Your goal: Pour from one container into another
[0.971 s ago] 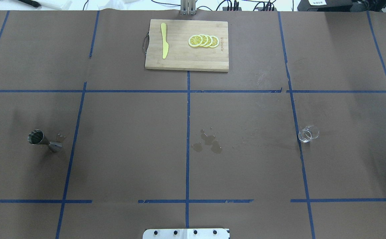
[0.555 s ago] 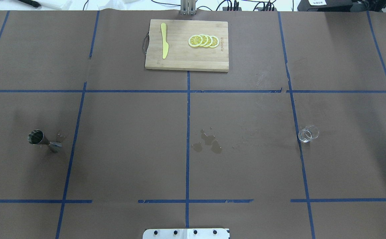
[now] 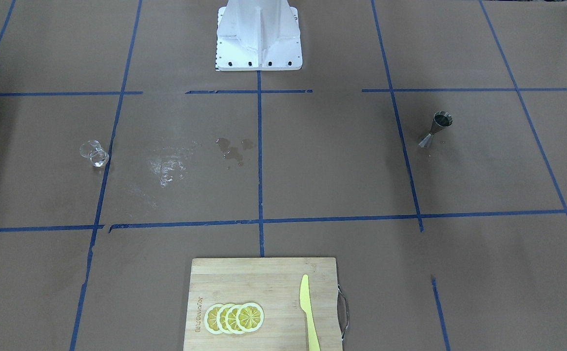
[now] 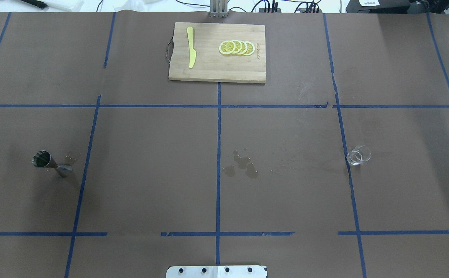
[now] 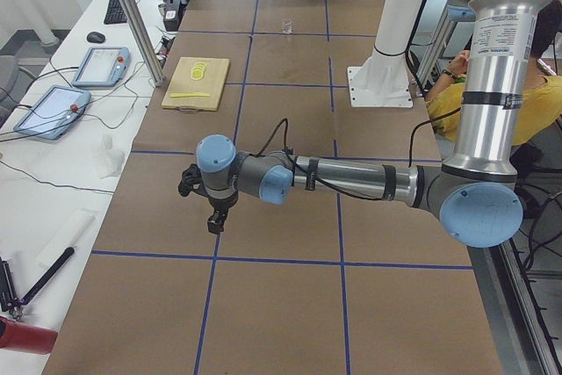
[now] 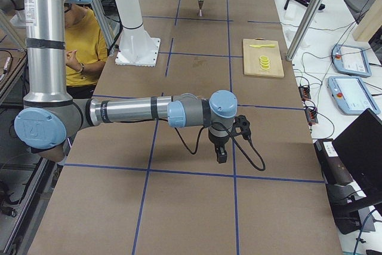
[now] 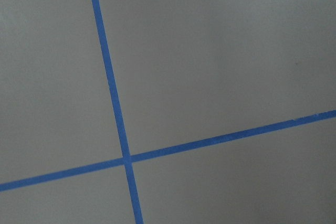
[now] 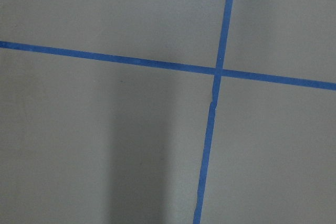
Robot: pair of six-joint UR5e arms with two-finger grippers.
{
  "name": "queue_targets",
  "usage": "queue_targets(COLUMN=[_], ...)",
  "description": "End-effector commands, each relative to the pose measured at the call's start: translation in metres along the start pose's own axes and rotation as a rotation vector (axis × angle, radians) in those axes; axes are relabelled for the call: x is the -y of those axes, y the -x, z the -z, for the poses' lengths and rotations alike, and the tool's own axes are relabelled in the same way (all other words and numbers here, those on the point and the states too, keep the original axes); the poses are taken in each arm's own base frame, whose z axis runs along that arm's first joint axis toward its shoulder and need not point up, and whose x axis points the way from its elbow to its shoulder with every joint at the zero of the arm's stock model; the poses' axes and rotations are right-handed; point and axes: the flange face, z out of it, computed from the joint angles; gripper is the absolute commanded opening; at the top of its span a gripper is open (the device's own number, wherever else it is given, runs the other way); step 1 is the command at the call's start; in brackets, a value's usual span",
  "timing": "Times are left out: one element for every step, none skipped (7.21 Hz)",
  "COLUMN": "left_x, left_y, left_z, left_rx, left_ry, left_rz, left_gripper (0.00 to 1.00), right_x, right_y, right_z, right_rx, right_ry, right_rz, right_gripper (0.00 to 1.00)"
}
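Note:
The small clear glass cup (image 4: 358, 155) stands upright on the right side of the table, also seen as the cup (image 3: 94, 152) in the front-facing view. The steel jigger (image 4: 50, 164) stands upright far to the left, with a few drops beside it; it shows as the jigger (image 3: 437, 129) from the front. Neither gripper is in the overhead view. My left gripper (image 5: 213, 224) hangs above the table's left end, well outside the jigger. My right gripper (image 6: 220, 156) hangs over the right end, past the cup. Both are open.
A wet puddle (image 4: 241, 166) lies at mid-table, with dried splash marks toward the cup. A wooden cutting board (image 4: 216, 73) at the far edge carries lemon slices (image 4: 236, 47) and a yellow knife (image 4: 190, 48). The robot base (image 3: 258, 44) stands at the near edge.
A black part of the right gripper at the overhead view's right edge has moved out of view to the right. Cup, jigger and puddle have not moved.

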Motion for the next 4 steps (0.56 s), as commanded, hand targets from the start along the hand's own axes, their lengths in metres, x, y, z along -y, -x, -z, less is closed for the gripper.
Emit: queue_targets(left_x=[-0.030,-0.027,-0.020,-0.023], left_y=[0.036,0.053,0.071,0.073], left_z=[-0.005,0.018,0.054,0.064], left_rx=[0.051,0.058,0.065,0.073], left_ry=[0.067,0.067,0.058,0.042], left_rz=[-0.093,-0.019,0.068,0.096], left_gripper=[1.00,1.00,1.00,1.00], right_x=[-0.001,0.004,0.005,0.007], right_y=[-0.007,-0.004,-0.003,-0.001], right_z=[-0.001,0.001,0.002,0.004], right_rx=[-0.019,-0.023,-0.023,-0.022], right_ry=[0.008,0.004,0.002,-0.001], right_rz=[-0.013,-0.005,-0.003,-0.002], right_gripper=[1.00,1.00,1.00,1.00])
